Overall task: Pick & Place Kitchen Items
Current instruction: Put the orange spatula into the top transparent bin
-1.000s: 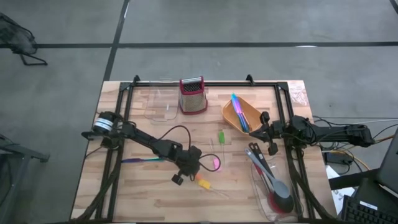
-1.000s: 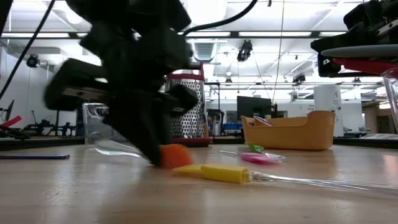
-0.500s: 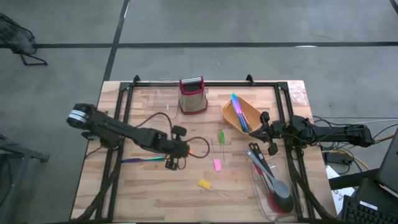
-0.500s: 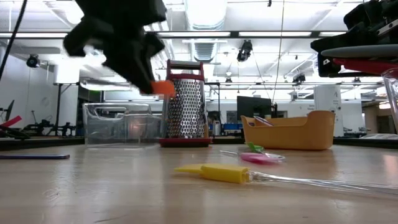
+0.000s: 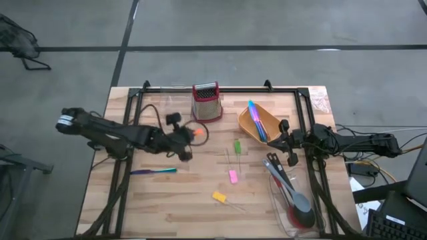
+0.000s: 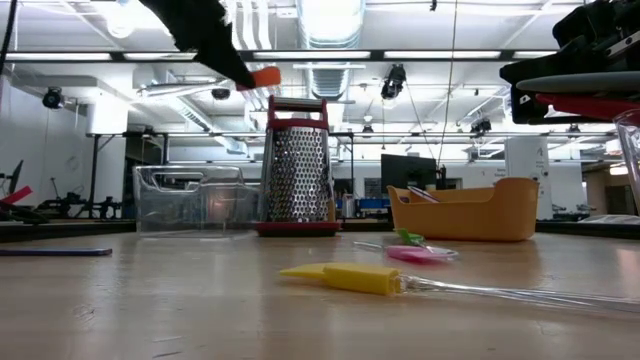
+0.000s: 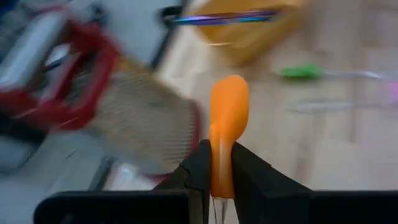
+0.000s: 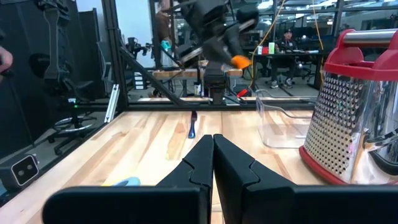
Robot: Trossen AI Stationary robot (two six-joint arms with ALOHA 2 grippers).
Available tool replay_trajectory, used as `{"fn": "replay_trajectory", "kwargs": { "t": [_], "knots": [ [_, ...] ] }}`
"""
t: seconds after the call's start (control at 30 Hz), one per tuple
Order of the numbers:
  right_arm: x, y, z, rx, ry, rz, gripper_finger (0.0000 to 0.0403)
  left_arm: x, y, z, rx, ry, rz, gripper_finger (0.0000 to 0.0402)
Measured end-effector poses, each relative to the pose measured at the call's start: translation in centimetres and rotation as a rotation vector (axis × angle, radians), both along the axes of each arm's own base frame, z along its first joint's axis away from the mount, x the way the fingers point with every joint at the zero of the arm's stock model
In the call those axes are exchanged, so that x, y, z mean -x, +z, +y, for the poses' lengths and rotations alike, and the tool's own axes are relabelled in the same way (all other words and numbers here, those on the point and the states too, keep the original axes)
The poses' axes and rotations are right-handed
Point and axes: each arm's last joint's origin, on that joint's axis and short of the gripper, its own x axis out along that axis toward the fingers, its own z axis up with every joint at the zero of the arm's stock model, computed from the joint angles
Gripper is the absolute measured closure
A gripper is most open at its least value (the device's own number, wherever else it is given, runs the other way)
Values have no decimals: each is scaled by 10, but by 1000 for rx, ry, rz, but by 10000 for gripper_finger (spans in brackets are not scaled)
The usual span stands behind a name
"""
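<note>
Wood-plank table [image 5: 167,200], black frame rails, grey floor beyond. L gripper [image 5: 191,135] mid-frame in high view, raised off table just below-left of steel grater [image 5: 206,102]; fingers clamped on small orange piece [image 7: 227,134], piece upright betw. pads in L wrist view, upper left in low view. R gripper [image 5: 285,142] parked at right of frame beside orange tray [image 5: 267,117], fingers pressed together, nothing held. Blue + purple utensils [image 5: 257,120] lying in tray. Green piece [image 5: 237,146], pink piece [image 5: 233,176], yellow piece [image 5: 219,197] on table centre to lower centre. Green-handled utensil [image 5: 153,171] flat at left-centre. Black/grey spoons [image 5: 288,190] in clear bin [image 5: 279,215], lower right.
</note>
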Motion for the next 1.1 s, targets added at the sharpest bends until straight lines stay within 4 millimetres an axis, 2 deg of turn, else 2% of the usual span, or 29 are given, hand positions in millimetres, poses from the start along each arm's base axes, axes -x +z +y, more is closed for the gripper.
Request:
{"fn": "replay_trajectory", "kwargs": {
  "t": [0.17, 0.4, 0.7, 0.8, 0.9, 1.1],
  "knots": [
    [0, 0, 0, 0, 0, 0, 394, 17, 10, 14, -29, 236, -95, 358],
    [0, 0, 0, 0, 0, 0, 394, 28, 20, 34, -58, 401, -177, 357],
    [0, 0, 0, 0, 0, 0, 394, 35, 20, 81, -77, 680, -238, 354],
    [0, 0, 0, 0, 0, 0, 394, 38, 17, 101, -33, 768, -278, 350],
    [0, 0, 0, 0, 0, 0, 394, 38, 11, 122, 76, 772, -301, 351],
    [0, 0, 0, 0, 0, 0, 394, 36, -20, 156, 154, 778, -269, 352]
  ]
}}
